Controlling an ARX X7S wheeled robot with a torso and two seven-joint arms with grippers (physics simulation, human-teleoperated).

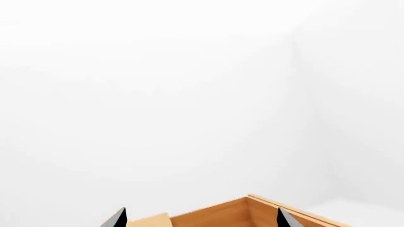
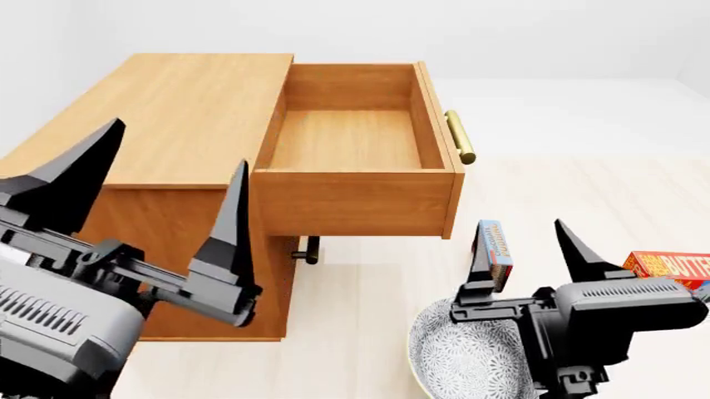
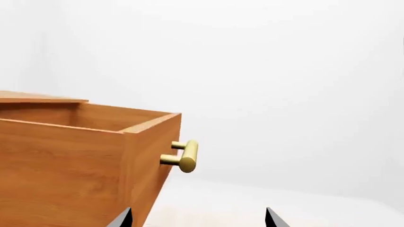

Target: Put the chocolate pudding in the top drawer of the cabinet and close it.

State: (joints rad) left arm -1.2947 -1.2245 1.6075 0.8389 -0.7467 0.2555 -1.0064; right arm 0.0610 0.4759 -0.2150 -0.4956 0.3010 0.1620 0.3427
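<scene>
Over on my left, my left end effector (image 2: 155, 224) hangs with its fingers spread wide and nothing between them, in front of the cabinet (image 2: 189, 108) side and well apart from the goods on the floor. Next along, the top drawer (image 2: 349, 137) stands pulled fully out, its inside bare, brass handle (image 2: 461, 137) on its right face. Further right, my right end effector (image 2: 530, 253) is also wide and empty, hovering low above a patterned plate (image 2: 461, 362). The chocolate pudding (image 2: 496, 249) lies on the floor just behind its left finger, long axis pointing away from me, narrow side towards me. It lies slightly ahead of the gap between the fingers, so I judge the right arm far nearer and the one to reach forward. A butter box (image 2: 671, 266) sits beyond, farther right.
</scene>
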